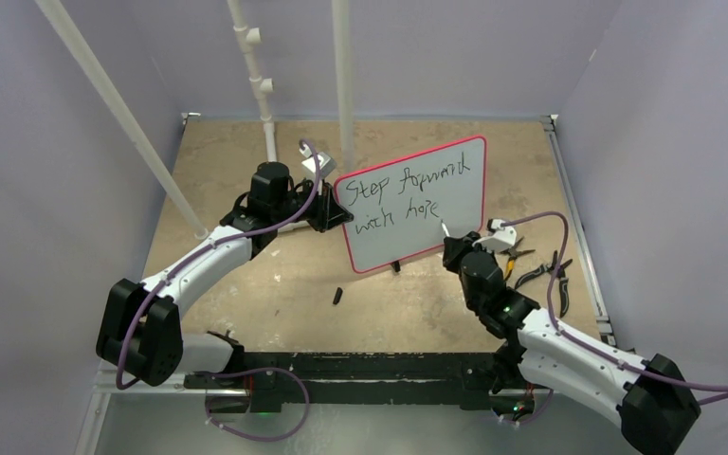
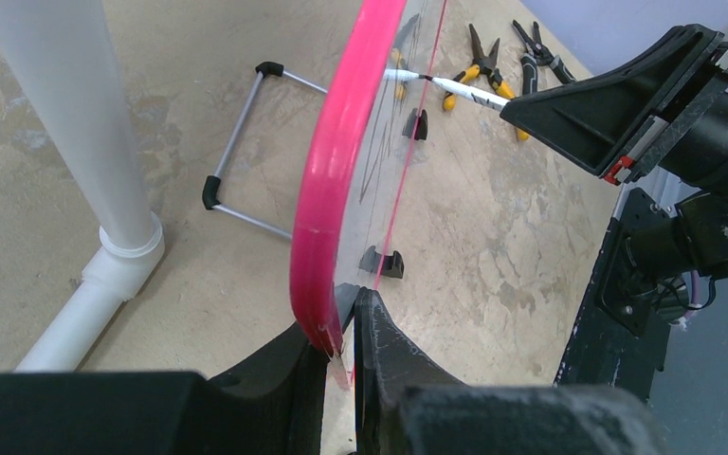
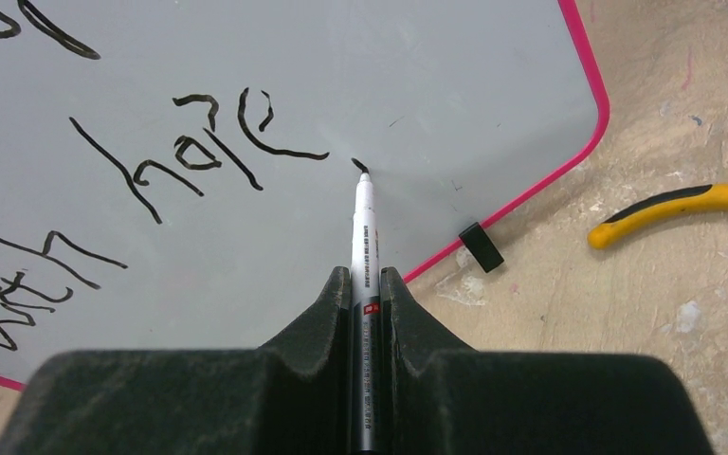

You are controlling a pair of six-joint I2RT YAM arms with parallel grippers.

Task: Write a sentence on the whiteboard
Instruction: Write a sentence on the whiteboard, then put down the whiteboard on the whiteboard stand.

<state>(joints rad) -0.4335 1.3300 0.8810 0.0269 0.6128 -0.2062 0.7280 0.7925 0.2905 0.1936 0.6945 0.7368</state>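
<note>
One whiteboard point(image 1: 398, 246) is seen, with two lines of black writing point(image 1: 370, 190) on it, and one marker point(image 3: 364, 218) is counted. Two grippers are shown, left gripper point(image 2: 344, 327) and right gripper point(image 3: 365, 280). Three white pipes point(image 1: 341, 76), at least two pairs of pliers point(image 1: 531, 273) and one small black piece point(image 1: 337, 296) are counted

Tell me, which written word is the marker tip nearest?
"hope", the last word on the lower line. The marker tip sits just past its final letter; the other words lie farther off.

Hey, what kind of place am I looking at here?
Probably a robotics lab test cell: a worn tabletop boxed in by plain walls, a white pipe frame, and pliers lying beside the whiteboard.
</note>
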